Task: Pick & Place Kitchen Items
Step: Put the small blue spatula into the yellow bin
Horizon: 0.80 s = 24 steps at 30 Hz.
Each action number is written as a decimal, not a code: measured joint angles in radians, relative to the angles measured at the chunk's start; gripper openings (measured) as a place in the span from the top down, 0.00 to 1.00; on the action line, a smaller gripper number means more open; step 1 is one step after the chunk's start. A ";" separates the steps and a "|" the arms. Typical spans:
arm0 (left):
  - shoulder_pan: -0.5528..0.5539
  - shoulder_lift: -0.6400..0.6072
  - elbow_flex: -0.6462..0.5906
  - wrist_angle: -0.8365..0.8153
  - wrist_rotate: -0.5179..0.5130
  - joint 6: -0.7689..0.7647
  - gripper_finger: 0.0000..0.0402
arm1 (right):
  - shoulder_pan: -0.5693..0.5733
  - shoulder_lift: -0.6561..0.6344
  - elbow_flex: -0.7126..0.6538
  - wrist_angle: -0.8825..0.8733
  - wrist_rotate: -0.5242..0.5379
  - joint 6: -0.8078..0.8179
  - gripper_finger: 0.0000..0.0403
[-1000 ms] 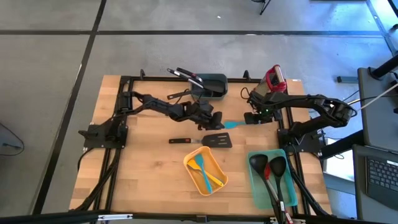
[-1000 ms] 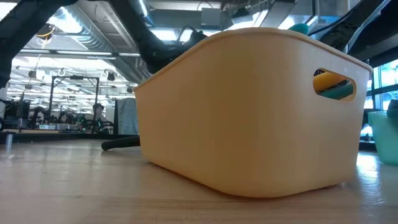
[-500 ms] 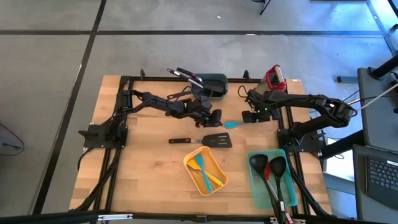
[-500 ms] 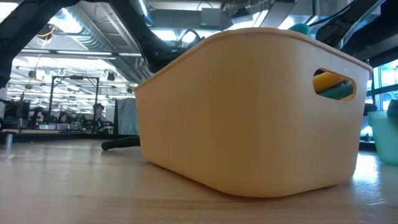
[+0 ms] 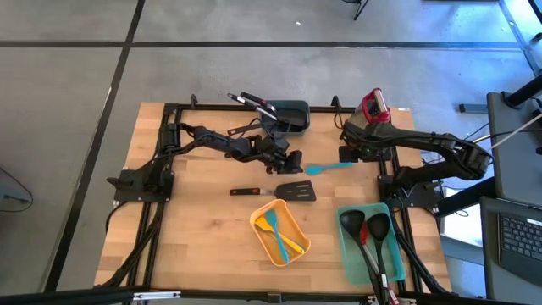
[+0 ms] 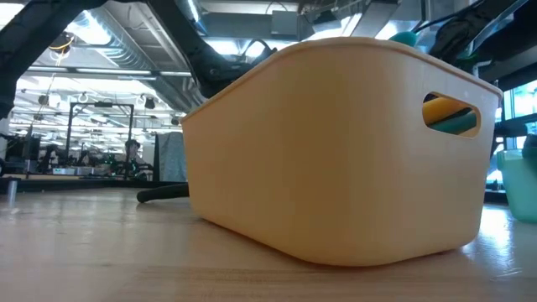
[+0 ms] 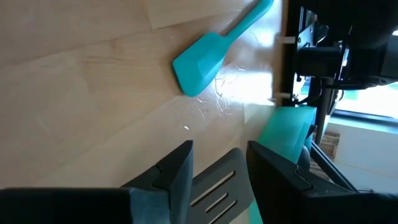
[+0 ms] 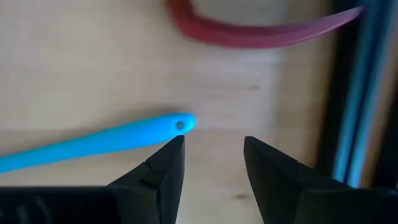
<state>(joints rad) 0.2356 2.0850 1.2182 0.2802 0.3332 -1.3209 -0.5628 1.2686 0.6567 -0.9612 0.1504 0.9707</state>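
**Pincers apart, empty, either side of one teal spatula**

Right gripper (image 8: 208, 171) parted, holding nothing, just off the hole end of the teal spatula (image 5: 328, 168) handle; lifting and backing away from the thin end, where the grip is easiest. Left gripper (image 7: 217, 177) likewise parted and empty, hovering over the slotted head of the black turner (image 5: 286, 191), near the spatula's blade. Spatula flat on the bare wood table (image 5: 195, 229), between the two grippers, handle towards the right arm.

Sorting apparently by kind, judging by the bins:
- yellow bin (image 5: 296, 252): two light spatulas, one teal, one orange, crossed.
- teal tray (image 5: 349, 264): two black ladles, heads towards the far end, handles red-trimmed.
- dark bin (image 5: 296, 117) at the far edge: several handles sticking out, count unclear.
- red item (image 5: 373, 105) near the far right corner: one, kind unclear.

Loose on the table: one teal spatula, one black turner with a red band on its handle. By colour and shape, yellow bin the probable home for the spatula.

Low view filled by the yellow bin's wall; a teal and an orange piece visible through its handle slot.
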 joint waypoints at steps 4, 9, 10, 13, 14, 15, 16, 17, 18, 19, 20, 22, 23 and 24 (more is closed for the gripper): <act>0.000 0.000 0.000 0.000 0.000 0.000 0.64 | -0.024 -0.001 -0.005 0.005 0.019 0.001 0.58; 0.000 0.000 0.000 0.000 0.000 0.000 0.64 | -0.041 -0.001 -0.042 0.037 -0.019 -0.009 0.58; 0.000 0.000 0.000 0.000 0.000 0.000 0.64 | -0.042 -0.001 -0.049 0.044 -0.023 -0.009 0.58; 0.000 0.000 0.000 0.000 0.000 0.000 0.64 | -0.042 0.000 -0.065 0.058 -0.031 -0.004 0.58; 0.000 0.000 0.000 0.000 0.000 0.002 0.64 | -0.042 0.000 -0.067 0.064 -0.032 -0.002 0.58; 0.000 0.000 0.000 0.000 0.000 0.007 0.64 | -0.042 0.000 -0.069 0.069 -0.032 -0.002 0.58; 0.000 0.000 0.000 0.000 0.000 0.008 0.64 | -0.042 0.000 -0.070 0.075 -0.032 -0.002 0.58; 0.001 0.000 0.000 0.000 0.000 0.009 0.64 | -0.042 0.000 -0.071 0.084 -0.032 -0.001 0.58; 0.001 0.000 0.000 0.000 0.001 0.009 0.64 | -0.042 0.000 -0.071 0.093 -0.032 0.000 0.58; 0.001 0.000 0.000 0.000 0.001 0.009 0.64 | -0.042 0.000 -0.071 0.102 -0.032 0.001 0.58; 0.002 0.000 0.000 0.000 0.000 0.009 0.64 | -0.042 0.000 -0.071 0.110 -0.032 0.002 0.58; 0.002 0.000 0.000 0.000 0.000 0.009 0.64 | -0.042 0.000 -0.071 0.116 -0.032 0.002 0.58; 0.002 0.000 0.000 0.000 0.000 0.009 0.64 | -0.042 0.001 -0.071 0.115 -0.032 0.002 0.58; 0.002 0.000 0.000 0.000 0.000 0.009 0.64 | -0.042 0.005 -0.071 0.115 -0.032 0.002 0.58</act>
<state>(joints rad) 0.2375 2.0850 1.2182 0.2798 0.3336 -1.3117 -0.6044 1.2735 0.5854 -0.8459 0.1188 0.9722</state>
